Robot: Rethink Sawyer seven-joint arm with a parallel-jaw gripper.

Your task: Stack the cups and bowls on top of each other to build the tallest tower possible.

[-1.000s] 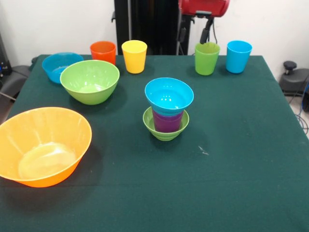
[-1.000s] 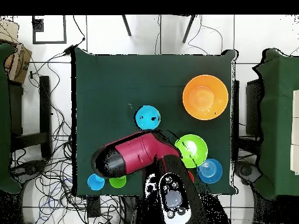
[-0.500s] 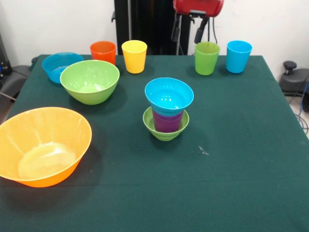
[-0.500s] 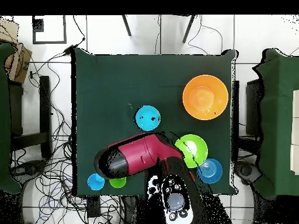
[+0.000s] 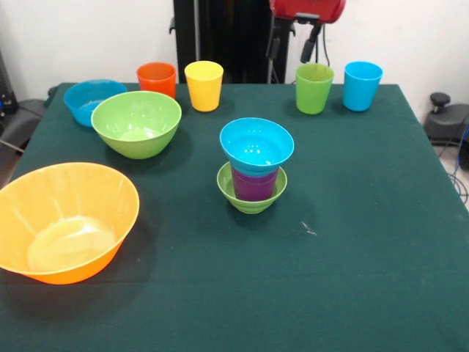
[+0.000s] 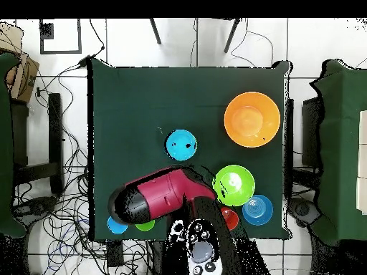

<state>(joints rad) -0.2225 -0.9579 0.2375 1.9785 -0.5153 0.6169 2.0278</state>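
A: Front view, reading from the left. What stands nearest the left edge?

B: The large orange bowl (image 5: 66, 220), upright on the green table (image 5: 366, 242). Behind it, toward the far left corner, sits the medium blue bowl (image 5: 89, 99), and just beside that, slightly nearer the viewer, the medium green bowl (image 5: 136, 122). The two look to be touching or nearly so.

A: And along the far edge?

B: The orange cup (image 5: 157, 78) and the yellow cup (image 5: 204, 85) stand side by side, rims up. Further right, well apart from that pair, come the green cup (image 5: 314, 88) and the light blue cup (image 5: 363, 85), also upright and close together.

A: The middle of the table?

B: The tower (image 5: 254, 172): a small green bowl (image 5: 251, 198) at the base, a purple cup (image 5: 253, 184) standing in it, and a small blue bowl (image 5: 256, 143) seated on the cup, mouth up. The green cup is not on it.

A: Where is the arm?

B: Its red housing (image 5: 308, 9) shows at the top edge, above and behind the green cup, with black parts hanging below it. The overhead view shows the red arm (image 6: 161, 197) lying over the table's edge beside the green and light blue cups.

A: Are the fingers apart or together?

B: Apart; the front view shows them clearly.
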